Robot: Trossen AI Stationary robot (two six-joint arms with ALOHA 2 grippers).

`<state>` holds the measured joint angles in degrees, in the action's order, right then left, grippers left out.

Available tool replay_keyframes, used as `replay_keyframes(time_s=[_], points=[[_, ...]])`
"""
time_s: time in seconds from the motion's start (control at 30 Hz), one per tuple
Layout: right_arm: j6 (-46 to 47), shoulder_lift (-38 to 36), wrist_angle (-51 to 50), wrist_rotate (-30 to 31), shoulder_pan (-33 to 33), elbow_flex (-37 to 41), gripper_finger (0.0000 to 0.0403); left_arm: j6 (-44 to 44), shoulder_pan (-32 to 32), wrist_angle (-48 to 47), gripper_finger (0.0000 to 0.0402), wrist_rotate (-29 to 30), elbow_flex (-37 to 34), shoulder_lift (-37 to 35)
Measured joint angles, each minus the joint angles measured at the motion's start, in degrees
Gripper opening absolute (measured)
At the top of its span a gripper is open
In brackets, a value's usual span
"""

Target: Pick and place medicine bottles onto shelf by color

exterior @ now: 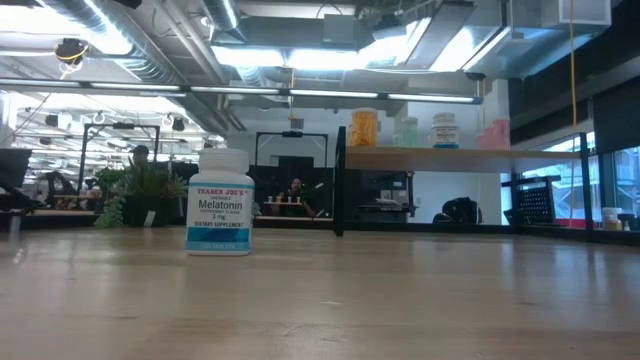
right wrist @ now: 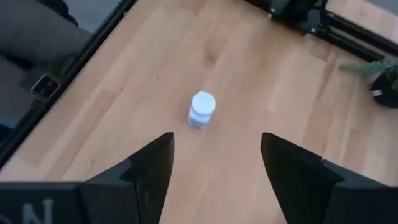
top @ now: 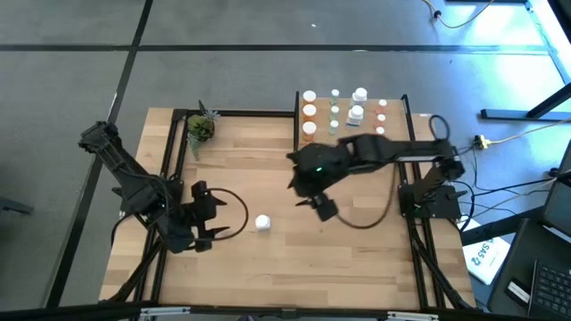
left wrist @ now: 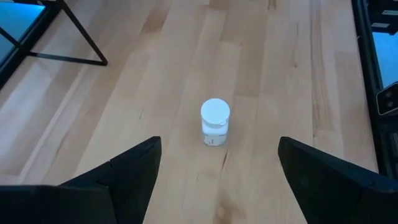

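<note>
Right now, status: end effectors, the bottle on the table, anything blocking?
Left end effector open, right end effector open, both empty. White bottle upright on the table between them, untouched. Nothing in the way.

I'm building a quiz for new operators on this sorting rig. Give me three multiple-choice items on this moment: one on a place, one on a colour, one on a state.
1. Where does the white bottle stand?
A. On the shelf
B. On the table between the two grippers
C. Beside the potted plant

2. What colour is the leftmost row of bottles on the shelf?
A. Orange
B. Blue
C. Black

3. How does the white bottle stand?
A. Lying on its side
B. Held in a gripper
C. Upright, free of both grippers

Answers:
1 B: the high view shows it on the table between the left gripper and the right gripper.
2 A: the orange bottles fill that row.
3 C: the low view shows it upright, cap up, with nothing touching it.
</note>
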<state>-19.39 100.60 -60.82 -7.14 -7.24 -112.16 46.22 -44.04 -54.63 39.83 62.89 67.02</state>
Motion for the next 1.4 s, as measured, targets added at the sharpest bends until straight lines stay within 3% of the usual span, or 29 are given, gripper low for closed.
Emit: replay_keyframes(time_s=[0.5,1.2,1.4], points=[[1.11,15.09,11.57,-0.02,-2.13,0.02,0.0243,1.83,-3.60,-0.04,0.0318,1.06,0.00,0.00],[3.82,25.88,17.93,-0.41,-2.13,0.02,0.0243,3.34,-6.05,-0.42,0.0318,2.72,0.00,0.02],[5.67,25.94,19.26,0.01,-2.10,0.04,0.0243,3.34,-6.05,-0.39,0.0318,2.72,0.00,0.04]])
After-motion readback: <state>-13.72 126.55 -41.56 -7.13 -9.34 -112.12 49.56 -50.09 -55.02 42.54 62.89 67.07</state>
